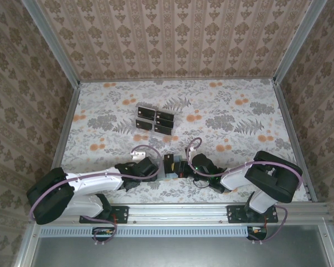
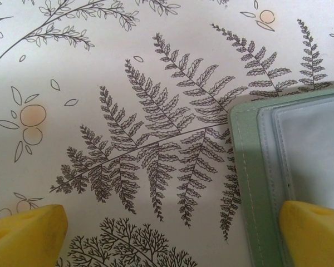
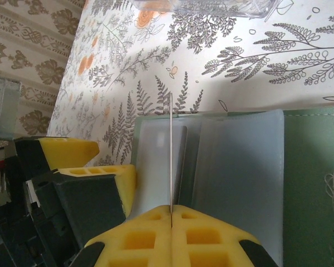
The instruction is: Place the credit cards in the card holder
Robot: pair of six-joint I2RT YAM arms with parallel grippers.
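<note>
Both arms lie low, reaching out from their bases and angled inward so that the two hands come close together at the middle. The left hand [image 1: 147,167] stands wide open, its yellow fingertips [image 2: 25,233] far apart at the two lower corners of its wrist view. The right hand [image 1: 182,167] is closed, its yellow fingertips [image 3: 139,233] pressed together on the edge-on credit card [image 3: 171,150].
</note>
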